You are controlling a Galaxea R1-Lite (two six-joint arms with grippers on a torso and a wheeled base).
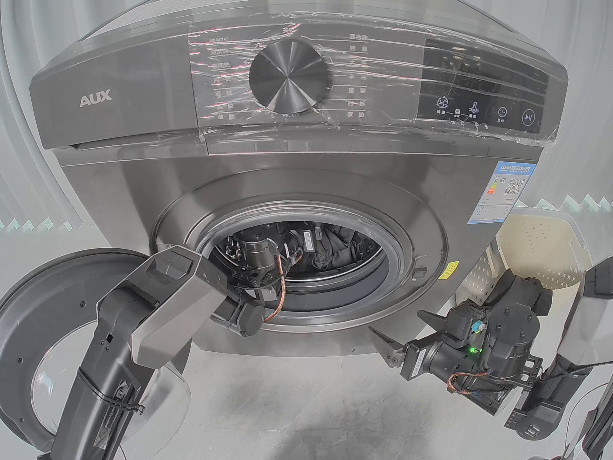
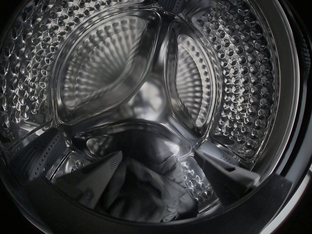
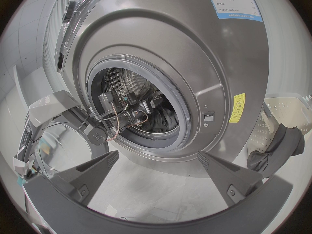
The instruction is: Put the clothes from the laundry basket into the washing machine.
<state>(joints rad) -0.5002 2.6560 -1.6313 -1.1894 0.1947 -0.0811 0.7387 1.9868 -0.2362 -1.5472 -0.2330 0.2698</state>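
Observation:
The grey washing machine [image 1: 300, 180] stands with its round opening uncovered. My left arm reaches through that opening, and my left gripper [image 2: 159, 160] is open inside the steel drum [image 2: 107, 65]. A crumpled grey-and-dark garment [image 2: 152, 189] lies on the drum floor just below and between its fingers. From outside, dark clothes [image 1: 335, 247] show in the drum. My right gripper [image 1: 405, 335] hangs open and empty in front of the machine, low and to the right. A dark garment [image 3: 279, 147] drapes over the rim of the cream laundry basket [image 1: 543, 244].
The machine's door [image 1: 38, 327] is swung wide to the left, beside my left arm. The basket stands tight against the machine's right side. Bare light floor [image 1: 306, 404] lies in front of the machine.

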